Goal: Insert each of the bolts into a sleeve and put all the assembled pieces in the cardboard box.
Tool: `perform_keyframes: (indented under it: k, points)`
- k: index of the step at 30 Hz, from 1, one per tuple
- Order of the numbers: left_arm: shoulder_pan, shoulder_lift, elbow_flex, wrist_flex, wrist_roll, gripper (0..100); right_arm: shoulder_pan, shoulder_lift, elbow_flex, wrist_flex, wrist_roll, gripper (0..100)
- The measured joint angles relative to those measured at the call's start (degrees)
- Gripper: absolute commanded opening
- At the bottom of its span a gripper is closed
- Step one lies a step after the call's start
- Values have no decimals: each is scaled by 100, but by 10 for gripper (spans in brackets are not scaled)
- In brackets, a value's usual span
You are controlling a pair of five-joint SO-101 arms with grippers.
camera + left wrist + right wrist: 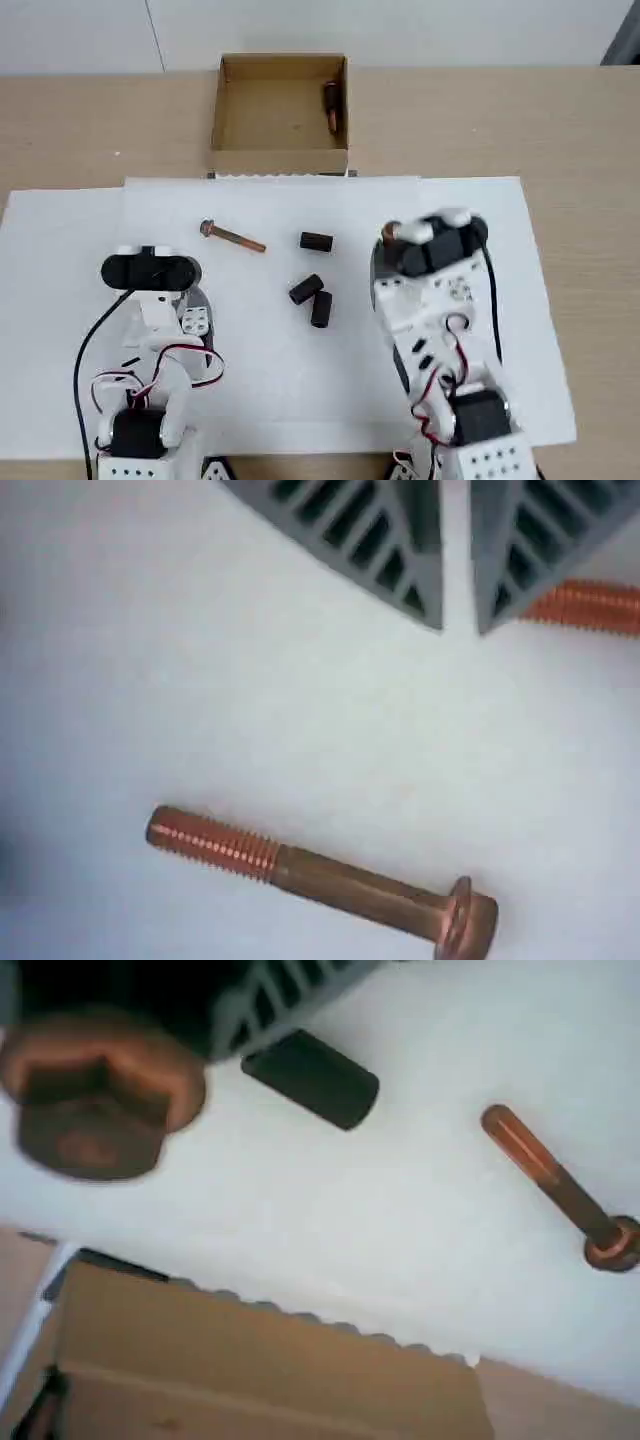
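A loose copper bolt [232, 236] lies on the white paper; the left wrist view shows it [320, 880] close below my left gripper [458, 620]. That gripper is shut to a thin slit with nothing between its fingers. Beside one finger [540, 550] is a second bolt's threaded end [590, 605]. My right gripper [398, 238] is shut on a bolt whose copper head [95, 1100] looms large in the right wrist view. Three black sleeves [316, 241] [306, 290] [321, 309] lie between the arms. The cardboard box [228, 105] holds one assembled piece [332, 105].
The left arm [150, 270] stands over the paper's left side. White paper [270, 380] covers the wooden table in front of the box. The box's near wall [270, 1370] stands just beyond the right gripper.
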Motion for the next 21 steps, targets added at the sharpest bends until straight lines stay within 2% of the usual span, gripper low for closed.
perform_keyframes:
  k: [5, 13, 19, 21]
  points:
    - [0, 0, 202, 0, 0, 6, 0, 2330, -1881, 0, -281, 3]
    - [0, 0, 202, 0, 0, 6, -9, 6075, -5020, -220, -290, 3]
    - [0, 0, 202, 0, 0, 6, -35, 8220, -7007, -220, -264, 4]
    - [0, 0, 202, 0, 0, 6, -105, 8826, -7560, -220, -53, 4]
